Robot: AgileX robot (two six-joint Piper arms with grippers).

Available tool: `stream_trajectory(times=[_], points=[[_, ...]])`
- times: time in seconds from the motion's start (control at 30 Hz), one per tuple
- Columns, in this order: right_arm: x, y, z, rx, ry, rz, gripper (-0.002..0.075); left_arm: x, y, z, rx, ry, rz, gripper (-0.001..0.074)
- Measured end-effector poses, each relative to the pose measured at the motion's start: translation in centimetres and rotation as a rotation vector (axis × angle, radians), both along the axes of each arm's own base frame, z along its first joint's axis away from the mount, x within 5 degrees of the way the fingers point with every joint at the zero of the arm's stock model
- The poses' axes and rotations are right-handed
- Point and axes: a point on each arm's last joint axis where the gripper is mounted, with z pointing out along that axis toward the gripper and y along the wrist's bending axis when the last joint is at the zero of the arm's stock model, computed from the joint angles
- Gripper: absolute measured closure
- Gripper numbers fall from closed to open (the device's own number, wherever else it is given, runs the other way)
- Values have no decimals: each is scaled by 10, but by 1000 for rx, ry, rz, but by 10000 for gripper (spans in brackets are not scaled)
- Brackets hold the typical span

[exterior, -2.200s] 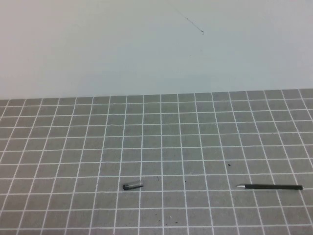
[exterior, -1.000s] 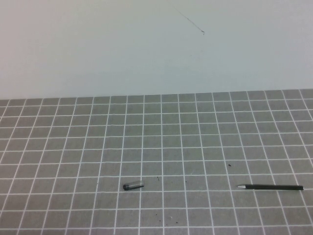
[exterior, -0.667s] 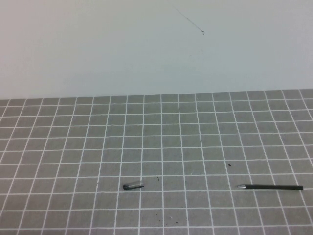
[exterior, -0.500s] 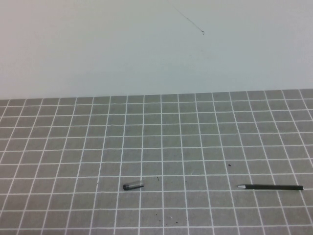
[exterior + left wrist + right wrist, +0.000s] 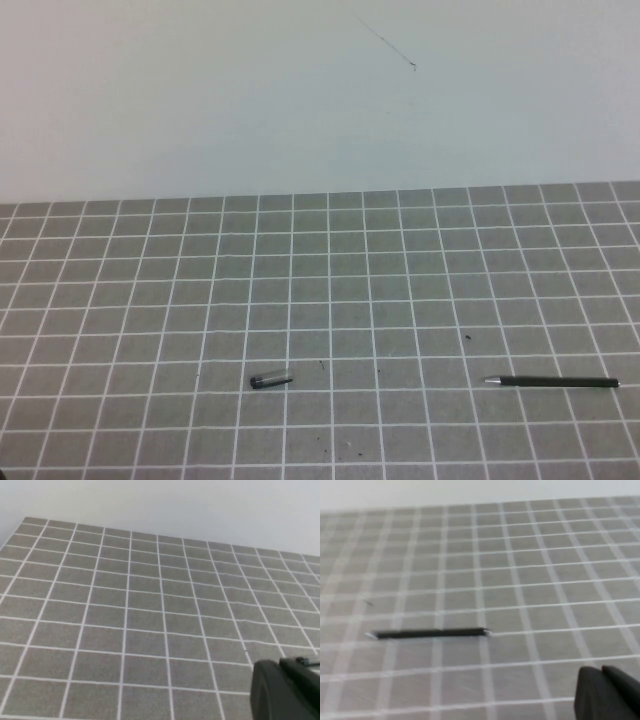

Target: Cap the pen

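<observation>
No change over the last two seconds: thin straight black pen (image 5: pixel 552 381) lies flat on the grey gridded mat (image 5: pixel 330 290), short dark stubby cap (image 5: pixel 271 380) well apart to its left. Left gripper (image 5: pixel 287 690) and right gripper (image 5: pixel 610 692), jaws closed and empty, stay back. Capping not begun.

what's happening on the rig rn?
Nothing is being handled yet. The pen lies uncapped on the grid mat toward the robot's right, silver tip pointing left. Its cap lies apart from it, further left on the same row. Neither arm appears in the high view. Each wrist camera shows only a dark corner of its own gripper: the left gripper with the cap in view by its fingertips, the right gripper back from the pen. Both are shut and hold nothing.
</observation>
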Motion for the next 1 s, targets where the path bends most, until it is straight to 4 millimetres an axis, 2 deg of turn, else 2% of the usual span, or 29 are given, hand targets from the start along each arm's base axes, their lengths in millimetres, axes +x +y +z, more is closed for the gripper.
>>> stream_trajectory(times=[0.1, 0.2, 0.33, 0.4, 0.77, 1.0], points=[[1, 5, 2, 205, -52, 12, 729, 1, 0, 3, -16, -34, -2, 736], [2, 9, 5, 430, -100, 25, 729, 2, -2, 13, -74, -138, -20, 736], [3, 7, 17, 746, -246, -13, 729, 2, -2, 24, -274, -226, -16, 736], [3, 4, 20, 849, -297, -38, 729, 2, -3, 25, -376, -224, -10, 736], [0, -10, 27, 950, -451, -154, 729, 1, -4, 27, -966, -154, 22, 736], [0, -12, 28, 1007, -478, -174, 729, 2, -3, 27, -1018, -156, 30, 736]])
